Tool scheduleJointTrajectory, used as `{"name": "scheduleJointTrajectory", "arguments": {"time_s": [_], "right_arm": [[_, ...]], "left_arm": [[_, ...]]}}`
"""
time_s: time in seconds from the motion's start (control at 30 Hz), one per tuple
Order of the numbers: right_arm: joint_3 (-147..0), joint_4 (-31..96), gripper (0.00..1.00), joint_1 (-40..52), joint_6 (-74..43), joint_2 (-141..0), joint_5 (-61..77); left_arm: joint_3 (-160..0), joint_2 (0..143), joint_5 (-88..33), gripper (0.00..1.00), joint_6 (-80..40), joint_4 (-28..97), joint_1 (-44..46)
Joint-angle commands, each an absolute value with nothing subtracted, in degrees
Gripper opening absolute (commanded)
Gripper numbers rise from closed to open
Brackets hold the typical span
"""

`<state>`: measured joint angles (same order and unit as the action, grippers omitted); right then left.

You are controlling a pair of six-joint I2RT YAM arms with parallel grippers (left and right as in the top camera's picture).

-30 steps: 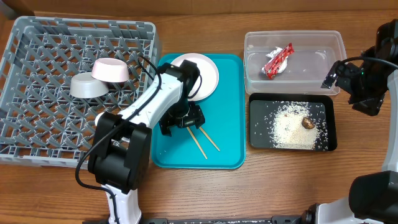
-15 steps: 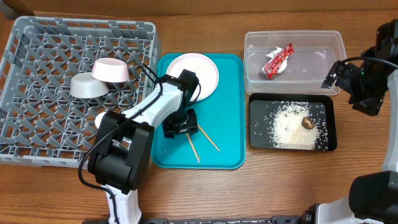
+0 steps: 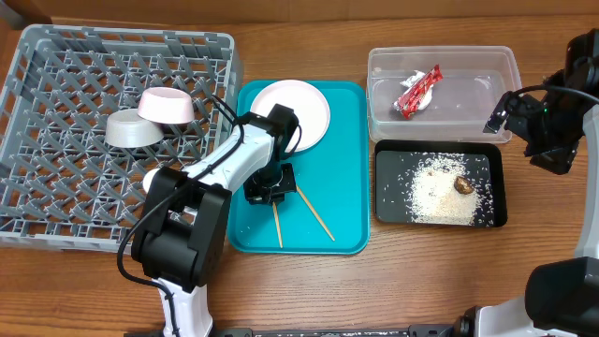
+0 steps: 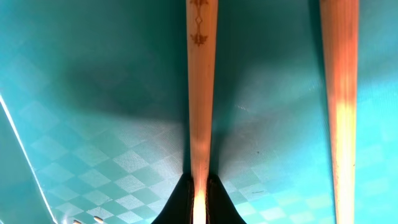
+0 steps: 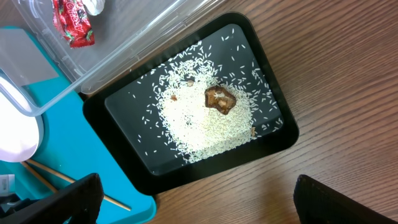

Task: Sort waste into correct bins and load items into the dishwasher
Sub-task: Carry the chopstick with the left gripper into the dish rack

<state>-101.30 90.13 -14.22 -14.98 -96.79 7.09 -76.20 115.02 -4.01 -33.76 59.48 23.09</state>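
My left gripper is over the teal tray, shut on one wooden chopstick, which runs straight out from between the jaws. The second chopstick lies loose beside it on the tray. A white plate sits at the tray's far end. In the grey dishwasher rack are a pinkish dish and a white bowl. The red-and-white wrapper lies in the clear tub. Rice and a brown lump lie in the black tray. My right gripper is open above the wood table beside the black tray.
The rack fills the left of the table, the teal tray the middle, and the two bins the right. My left arm reaches across the rack's right edge. A small white object shows by that arm in the rack.
My left gripper has shut on one chopstick, which swung from a diagonal to point almost straight at the tray's front edge. The other chopstick shifted slightly. The right arm stayed still.
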Motion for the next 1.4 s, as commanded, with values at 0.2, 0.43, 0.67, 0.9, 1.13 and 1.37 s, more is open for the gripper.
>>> {"name": "scheduleJointTrajectory", "arguments": {"time_s": [0.2,0.43,0.67,0.9,1.13,1.37], "right_arm": [[-101.32,90.32,1.0,-14.44,-14.92,-95.79,7.16],[-101.32,90.3,1.0,-14.44,-14.92,-95.79,7.16],[-101.32,90.17,1.0,-14.44,-14.92,-95.79,7.18],[-101.32,90.15,1.0,-14.44,-14.92,-95.79,7.16],[-101.32,90.17,1.0,-14.44,-14.94,-95.79,7.18],[-101.32,90.15,1.0,-14.44,-14.92,-95.79,7.18]], "left_arm": [[-80.27,105.62,-1.45,0.04,-28.05,61.43,18.22],[-85.97,98.02,0.62,0.04,-11.62,63.94,9.96],[-86.78,97.89,4.78,0.04,-2.44,63.07,4.29],[-86.72,102.94,4.86,0.04,-1.3,60.6,3.36],[-86.74,106.52,4.86,0.15,-1.69,60.64,3.33],[-91.5,105.1,0.54,0.45,-1.93,65.01,3.66]]}}
